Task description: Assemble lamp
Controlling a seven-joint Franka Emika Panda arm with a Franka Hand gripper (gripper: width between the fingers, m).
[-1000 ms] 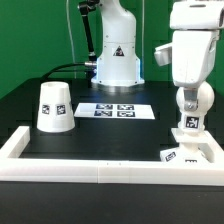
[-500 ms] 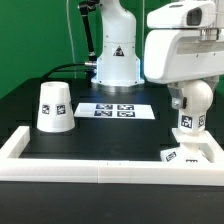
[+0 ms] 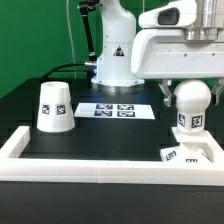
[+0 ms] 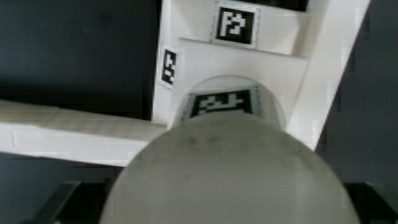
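Observation:
The white round bulb (image 3: 190, 100) stands upright on the flat angular base (image 3: 190, 152) at the exterior view's right, with a tag on its neck. My gripper (image 3: 190, 92) comes down from above, one finger on each side of the bulb's globe and shut on it. In the wrist view the bulb (image 4: 222, 160) fills the space between the dark fingers, my gripper (image 4: 222, 205) sits over it, and the tagged base (image 4: 267, 40) lies beyond. The tapered shade (image 3: 53, 106) stands mouth down, alone, at the exterior view's left.
A low white wall (image 3: 100, 165) frames the black work area along the front and sides. The marker board (image 3: 115, 110) lies flat in the middle. Behind it stands the white robot pedestal (image 3: 117, 60). The same white wall (image 4: 63, 130) runs beside the base.
My hand has turned about its upright axis over the bulb, from its narrow side to its broad side facing the exterior camera. The bulb, base and shade stay in place.

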